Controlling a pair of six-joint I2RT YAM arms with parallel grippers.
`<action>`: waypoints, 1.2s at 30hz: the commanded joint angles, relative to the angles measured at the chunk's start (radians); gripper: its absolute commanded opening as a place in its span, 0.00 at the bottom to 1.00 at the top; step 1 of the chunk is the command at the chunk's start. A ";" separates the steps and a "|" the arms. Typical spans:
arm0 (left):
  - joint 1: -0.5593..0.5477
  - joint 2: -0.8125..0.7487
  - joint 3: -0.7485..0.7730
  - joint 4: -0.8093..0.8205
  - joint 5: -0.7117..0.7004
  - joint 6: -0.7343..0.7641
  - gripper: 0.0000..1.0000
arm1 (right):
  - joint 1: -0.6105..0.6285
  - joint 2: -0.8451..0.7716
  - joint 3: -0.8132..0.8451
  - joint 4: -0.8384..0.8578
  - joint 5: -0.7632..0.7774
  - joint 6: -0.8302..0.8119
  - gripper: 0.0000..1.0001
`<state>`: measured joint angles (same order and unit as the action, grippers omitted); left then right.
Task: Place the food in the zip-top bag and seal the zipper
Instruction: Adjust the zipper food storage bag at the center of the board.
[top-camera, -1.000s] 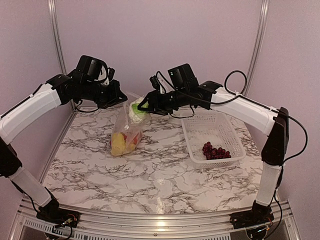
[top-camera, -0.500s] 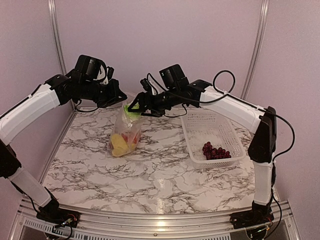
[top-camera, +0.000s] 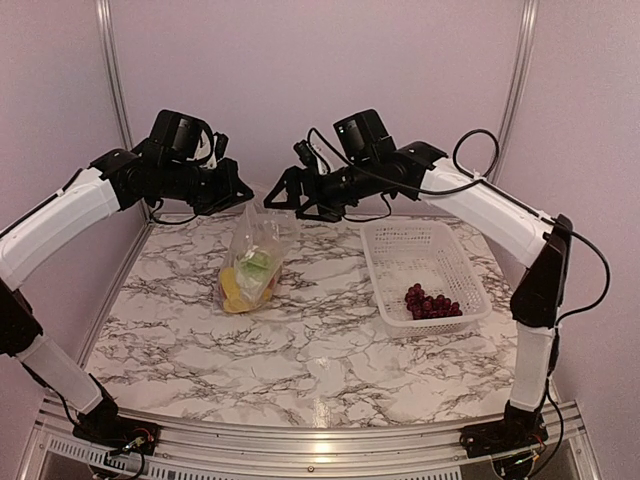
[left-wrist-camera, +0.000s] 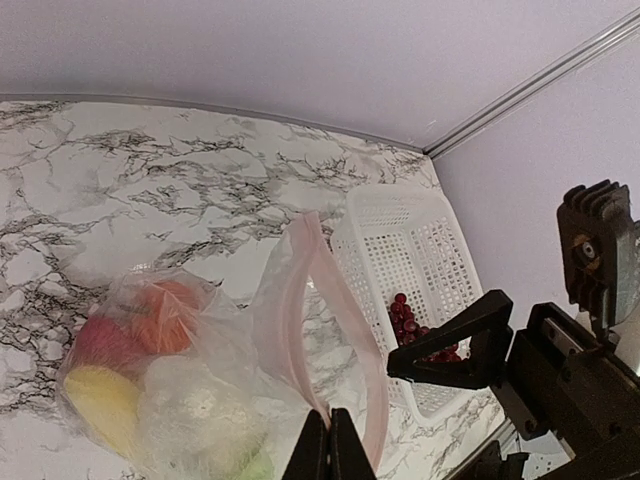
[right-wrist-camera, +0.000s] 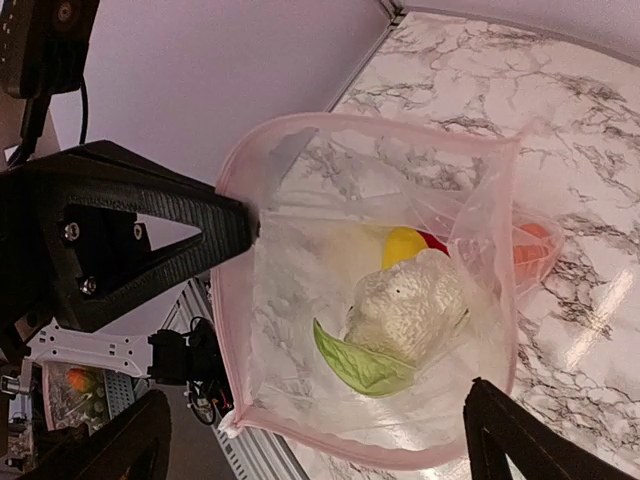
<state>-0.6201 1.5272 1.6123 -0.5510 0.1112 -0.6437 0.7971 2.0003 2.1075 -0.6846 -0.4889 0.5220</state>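
A marbled table (top-camera: 320, 370) is seen, with both arms reaching over its far half. On its right side a white lattice basket (top-camera: 420, 262) is set flat. It is well apart from the zip-top bag (top-camera: 255, 255), which stands left of the middle. The bag's bottom is rested on the table, while its mouth is held up in the air and gapes wide.

The left hand (top-camera: 240, 198) is closed tight, and one edge of the bag's mouth is pinched between its fingers. The right hand (top-camera: 288, 200) is held just beside it, above the mouth on the basket's side. Its jaws are spread wide and nothing is gripped between them.

Most of the food is gathered at the bottom of the bag. A white cauliflower (right-wrist-camera: 410, 305) with a green leaf is seen uppermost. Under it lie a yellow piece (left-wrist-camera: 100, 400), an orange round fruit (left-wrist-camera: 165, 310) and a red pepper (left-wrist-camera: 98, 340), all pressed together. A dark grape bunch (top-camera: 430, 303) is left in the near end of the basket, outside the bag.

The zipper (left-wrist-camera: 335, 290), a thin pinkish strip, is seen unsealed around the open mouth.
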 joint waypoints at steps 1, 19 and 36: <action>0.002 0.002 -0.002 0.025 0.000 0.018 0.00 | -0.042 -0.067 -0.050 -0.092 0.168 0.002 0.99; 0.010 0.020 -0.002 0.017 0.043 0.036 0.00 | -0.064 0.034 -0.087 -0.029 0.002 0.027 0.41; 0.019 0.027 0.063 -0.031 -0.027 0.091 0.00 | -0.067 0.025 0.106 -0.067 -0.073 0.097 0.04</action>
<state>-0.6113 1.5692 1.6211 -0.5579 0.1513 -0.5850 0.7273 2.0651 2.2257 -0.7628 -0.5232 0.5926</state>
